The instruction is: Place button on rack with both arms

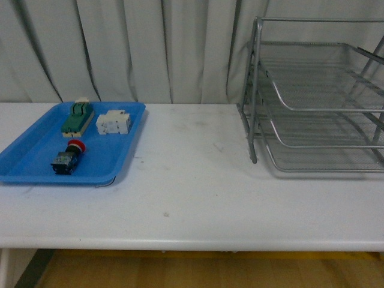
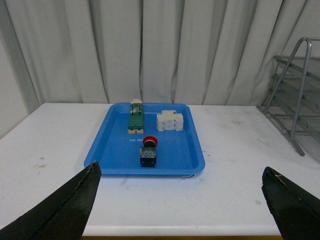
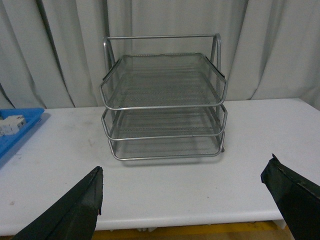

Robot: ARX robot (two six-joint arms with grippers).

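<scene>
The button (image 1: 68, 158) (image 2: 149, 151), red cap on a black and blue body, lies on its side in the blue tray (image 1: 36, 150) (image 2: 115, 155) at the table's left. The silver wire rack (image 1: 318, 102) (image 3: 163, 102) stands at the right, its three tiers holding nothing. Neither arm shows in the front view. My left gripper (image 2: 180, 172) is open, back from the table's near edge, facing the tray with the button well beyond its fingers. My right gripper (image 3: 182, 175) is open too, facing the rack from the near edge, nothing between its fingers.
A green-topped block (image 1: 78, 116) (image 2: 135, 116) and a white block (image 1: 114, 122) (image 2: 169, 121) lie at the tray's far end. Grey curtains hang behind the white table (image 1: 192, 180). The rack's frame (image 2: 295, 95) shows at the edge of the left wrist view.
</scene>
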